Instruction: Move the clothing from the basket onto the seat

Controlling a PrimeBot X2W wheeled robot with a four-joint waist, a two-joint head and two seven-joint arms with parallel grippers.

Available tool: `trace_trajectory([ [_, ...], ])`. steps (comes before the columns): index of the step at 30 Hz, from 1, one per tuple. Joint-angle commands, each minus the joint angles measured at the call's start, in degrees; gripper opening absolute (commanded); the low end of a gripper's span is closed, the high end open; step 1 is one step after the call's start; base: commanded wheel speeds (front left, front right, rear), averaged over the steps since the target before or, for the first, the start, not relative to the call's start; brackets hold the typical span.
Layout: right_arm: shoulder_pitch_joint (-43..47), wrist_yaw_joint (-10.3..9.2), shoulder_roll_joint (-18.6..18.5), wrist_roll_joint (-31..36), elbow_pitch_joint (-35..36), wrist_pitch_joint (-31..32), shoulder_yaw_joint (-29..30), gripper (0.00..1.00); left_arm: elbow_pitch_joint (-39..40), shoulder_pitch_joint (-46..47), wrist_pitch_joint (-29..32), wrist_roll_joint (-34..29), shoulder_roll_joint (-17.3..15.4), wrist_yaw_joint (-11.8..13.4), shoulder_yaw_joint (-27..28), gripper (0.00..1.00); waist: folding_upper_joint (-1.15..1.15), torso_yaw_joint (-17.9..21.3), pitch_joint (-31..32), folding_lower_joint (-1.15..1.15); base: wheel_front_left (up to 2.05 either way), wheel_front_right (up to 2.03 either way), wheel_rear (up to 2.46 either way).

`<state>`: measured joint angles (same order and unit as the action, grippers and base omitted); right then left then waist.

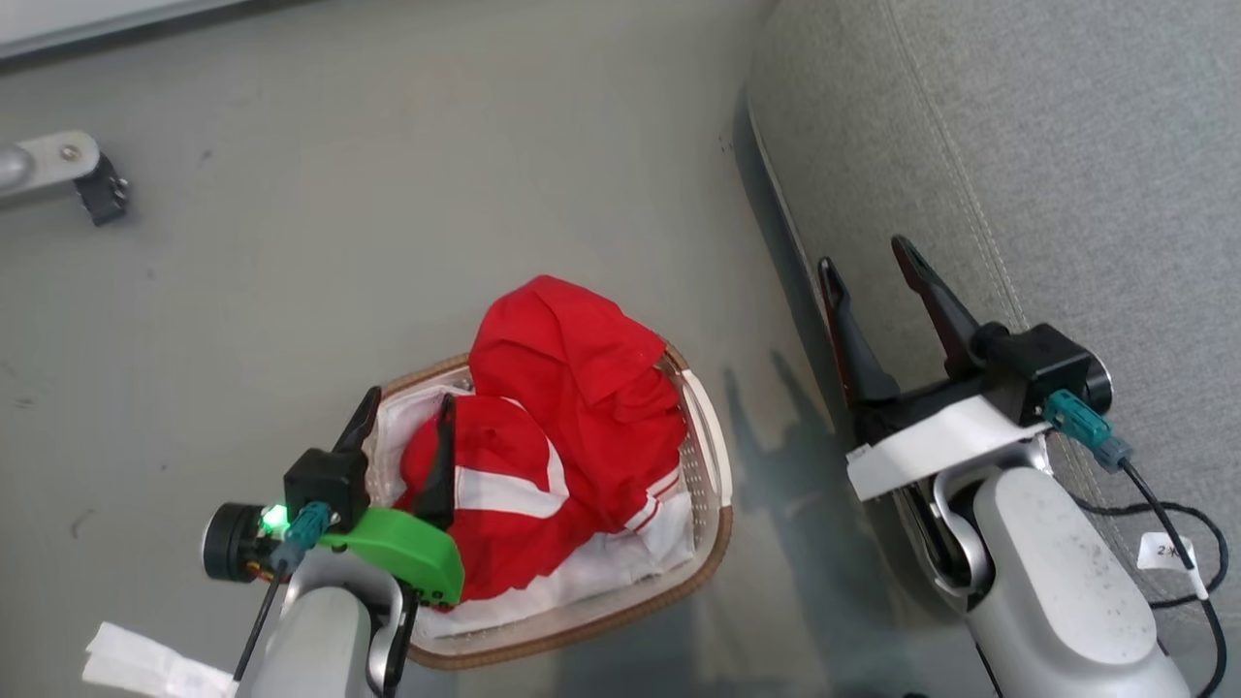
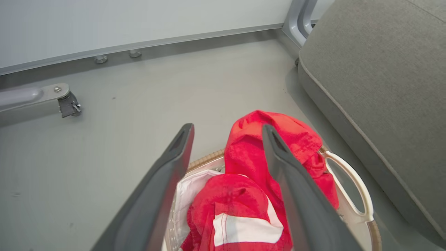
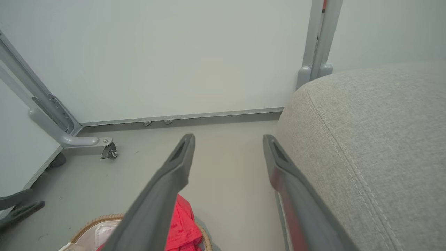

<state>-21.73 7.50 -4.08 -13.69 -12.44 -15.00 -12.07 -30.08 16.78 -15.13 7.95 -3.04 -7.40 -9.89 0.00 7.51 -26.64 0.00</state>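
- Soft red clothing lies bunched up in the oval plastic basket full of tiny holes.
- Left gripper: fingers apart over it, empty.
- Right gripper: fingers apart, empty, beside the grey cloth seat.

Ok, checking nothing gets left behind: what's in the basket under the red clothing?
Some white cloth shows beneath the clothing in the basket; anything below the folds is covered.

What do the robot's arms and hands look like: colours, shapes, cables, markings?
Both forearms are pale grey. Each hand has two long, dark, tapering fingers on a black block, with a teal plug and black cable. The left hand wears a bright green cover and a lit green light; the right hand a white band.
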Motion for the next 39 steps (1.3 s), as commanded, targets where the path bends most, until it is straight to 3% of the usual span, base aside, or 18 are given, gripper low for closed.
trace_trajectory([
  [1,-1.2,-0.02,0.0,-0.3,0.6,-0.3,-0.5,1.0,-0.4,1.8,0.0,-0.3,-0.8,-0.2,-0.5,1.0,0.0,2.2,-4.0,0.0,0.0,0.0,0.0],
  [23,-8.2,-0.02,1.0,-1.5,7.1,-0.3,-5.3,1.0,-18.0,13.3,0.0,-4.1,-6.4,-0.2,-8.5,1.0,0.0,8.0,-17.8,0.0,0.0,0.0,0.0],
  [39,-8.5,-0.02,1.1,-2.6,7.6,-0.3,-6.3,1.0,-39.5,25.2,0.8,-9.7,-6.1,0.9,-15.2,1.0,0.0,9.4,-22.7,0.0,0.0,0.0,0.0],
])
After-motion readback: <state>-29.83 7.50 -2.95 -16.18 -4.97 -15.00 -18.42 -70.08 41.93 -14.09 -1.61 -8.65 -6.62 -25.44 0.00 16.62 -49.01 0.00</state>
